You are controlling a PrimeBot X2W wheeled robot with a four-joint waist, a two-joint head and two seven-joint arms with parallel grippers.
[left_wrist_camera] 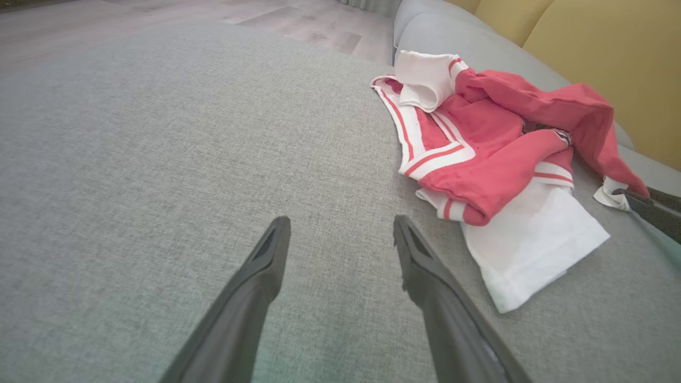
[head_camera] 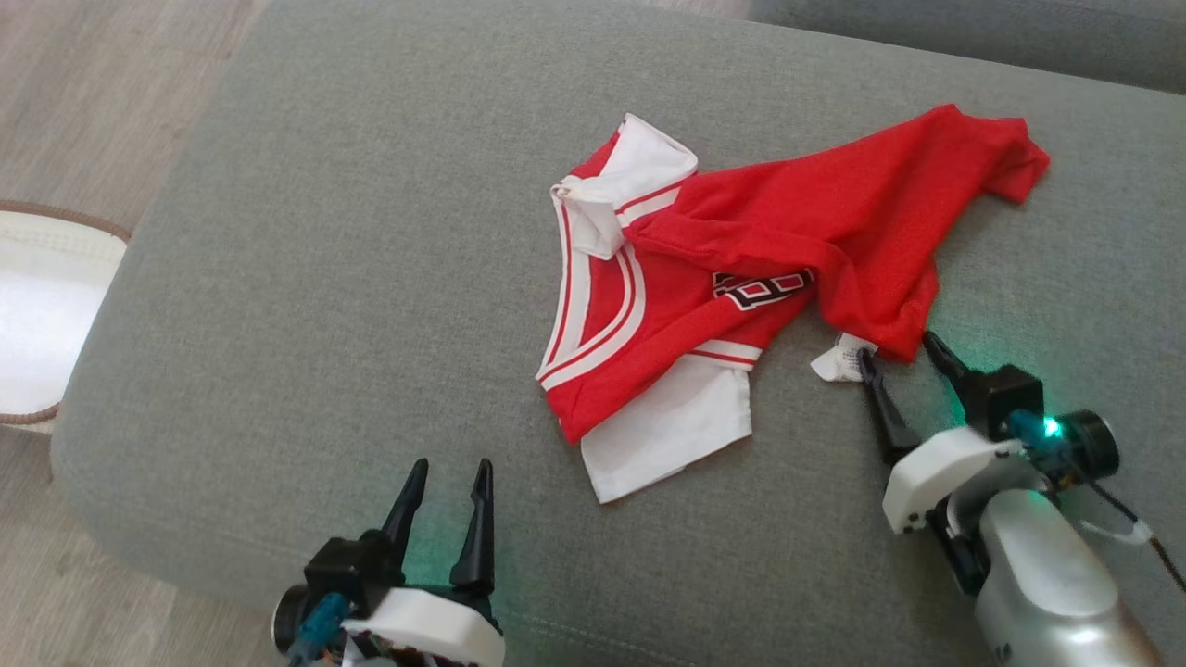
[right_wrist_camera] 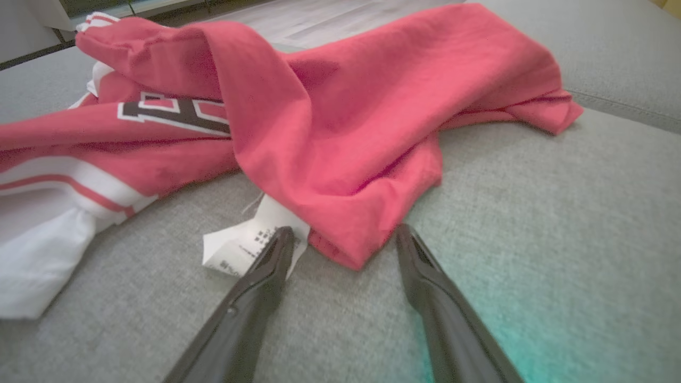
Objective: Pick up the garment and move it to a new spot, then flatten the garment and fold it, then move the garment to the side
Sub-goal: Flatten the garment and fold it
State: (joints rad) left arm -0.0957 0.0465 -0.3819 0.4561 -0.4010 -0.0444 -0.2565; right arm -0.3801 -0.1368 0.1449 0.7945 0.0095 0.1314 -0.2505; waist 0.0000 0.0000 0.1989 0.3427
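Garment, one, on one grey cushion; left hand and right hand, two, both apart.

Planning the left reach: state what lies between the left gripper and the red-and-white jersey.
Just bare grey fabric sofa cushion, as the head and left wrist views show.

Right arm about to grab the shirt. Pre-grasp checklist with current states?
1. Right gripper open: ok.
2. Garment corner inside the open jaws: ok, a red corner lies between them.
3. Care label clear of the grip: not ok, one fingertip overlaps it.
4. Left gripper open and apart from the garment: ok.
5. Garment flat: not ok, crumpled and folded over itself.
6. Right gripper down on the cushion: cannot tell.
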